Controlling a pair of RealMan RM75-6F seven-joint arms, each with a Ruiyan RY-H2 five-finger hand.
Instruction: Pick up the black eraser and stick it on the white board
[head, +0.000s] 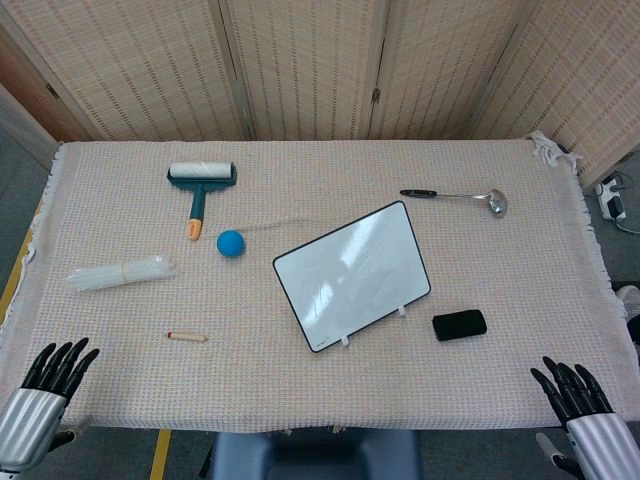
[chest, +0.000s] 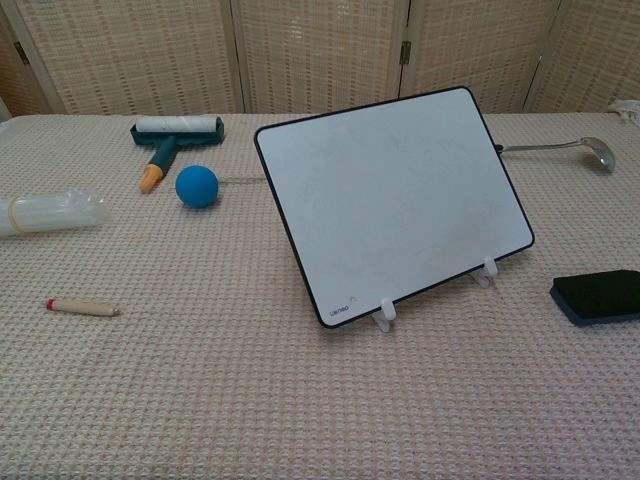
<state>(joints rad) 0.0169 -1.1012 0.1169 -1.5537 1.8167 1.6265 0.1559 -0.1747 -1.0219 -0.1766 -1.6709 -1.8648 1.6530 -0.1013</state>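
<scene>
A table covered in a pale woven cloth (head: 300, 390) stands before folding wicker screens (head: 300, 60). Near its middle, a white rectangular board with a black rim (head: 352, 275) leans back on two small white clips, its face tilted up toward the robot's side. The black oblong eraser (head: 459, 325) lies flat on the cloth just off the board's lower right corner, near it but not touching; in the chest view its underside shows a dark blue edge. The robot's left hand (head: 55, 372), black fingers on a silver wrist, sits at the near left edge of the table, fingers stretched and slightly fanned, holding nothing. The right hand (head: 575, 388) mirrors it at the near right edge, fingers likewise spread and empty, well apart from the eraser. Further off on the left lie a teal-handled lint roller with a white drum and orange tip (head: 200, 190), a small blue ball (head: 230, 243) beside it, a clear plastic bundle of straws bound with a band (head: 120, 272), and a short wooden stick with a red end (head: 187, 336). A metal ladle with a black handle (head: 455, 197) rests behind the board on the right.
</scene>
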